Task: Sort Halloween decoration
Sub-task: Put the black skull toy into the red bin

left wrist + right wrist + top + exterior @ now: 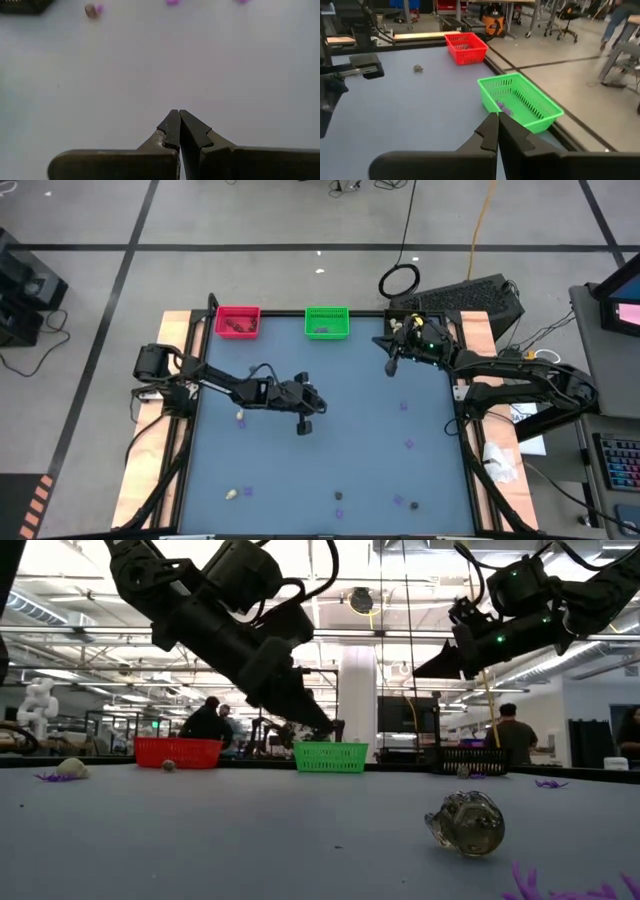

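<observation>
1. Across the blue-grey table, seen from above, small trinkets lie scattered: a cream lump just at 7 o'clock of the left arm's wrist, another cream lump near the 7 o'clock corner, and purple bits toward 3 o'clock and along the 6 o'clock edge.
2. Dark lumps sit near the 6 o'clock edge; in the low view one rounded lump lies close to the camera.
3. A red bin and a green bin stand side by side at the 12 o'clock edge, well apart from the scattered pieces. The red one holds dark pieces, the green one purple bits.
4. The left gripper hangs over the table's middle, its jaws closed on nothing.
5. The right gripper hangs near the 1 o'clock corner, just at 3 o'clock of the green bin, jaws closed and empty.
6. Beyond the table, a workshop hall shows with bright ceiling lights, a grey floor with dark tape lines, and people standing behind the bins.
</observation>
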`<state>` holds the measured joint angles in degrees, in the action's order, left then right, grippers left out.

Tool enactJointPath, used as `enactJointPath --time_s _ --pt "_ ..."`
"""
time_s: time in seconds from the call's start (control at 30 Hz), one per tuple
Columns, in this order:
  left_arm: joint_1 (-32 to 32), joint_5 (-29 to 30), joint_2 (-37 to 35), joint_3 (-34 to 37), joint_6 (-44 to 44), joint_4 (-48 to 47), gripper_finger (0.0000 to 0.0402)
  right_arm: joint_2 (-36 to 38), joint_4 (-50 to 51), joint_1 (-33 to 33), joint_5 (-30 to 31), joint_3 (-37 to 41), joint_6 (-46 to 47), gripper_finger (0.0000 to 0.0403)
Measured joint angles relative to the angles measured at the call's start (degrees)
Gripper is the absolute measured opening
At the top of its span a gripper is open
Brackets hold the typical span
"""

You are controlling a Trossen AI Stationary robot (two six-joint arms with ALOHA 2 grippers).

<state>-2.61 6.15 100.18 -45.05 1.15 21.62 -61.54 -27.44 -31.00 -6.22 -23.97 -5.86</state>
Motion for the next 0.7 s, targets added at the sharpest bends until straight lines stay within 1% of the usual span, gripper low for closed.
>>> enactJointPath --time_s 0.13,0.23,0.4,0.57,0.7 --pt "-0.33 0.0 1.24 -0.3 0.09 0.35 0.0004 -0.63 1.86 0.8 0.01 -0.04 0.56 0.0" --pt "-1.08 -0.43 1.83 -1.39 0.11 -0.32 0.0004 -1.6 2.01 2.99 0.0 -0.04 -0.75 0.0" --pt "-2.91 -3.12 2.76 -3.58 0.07 -0.58 0.0004 -2.43 1.44 7.13 0.23 -0.05 -2.62 0.0" --pt "-4.75 -3.34 2.98 -5.68 0.02 -5.4 0.0004 -2.43 -0.05 10.06 3.03 -0.07 -3.39 0.0" --pt "-5.92 -3.34 2.98 -6.0 0.03 -6.04 0.0004 -2.43 -0.8 11.58 3.37 -0.04 -4.1 0.0"
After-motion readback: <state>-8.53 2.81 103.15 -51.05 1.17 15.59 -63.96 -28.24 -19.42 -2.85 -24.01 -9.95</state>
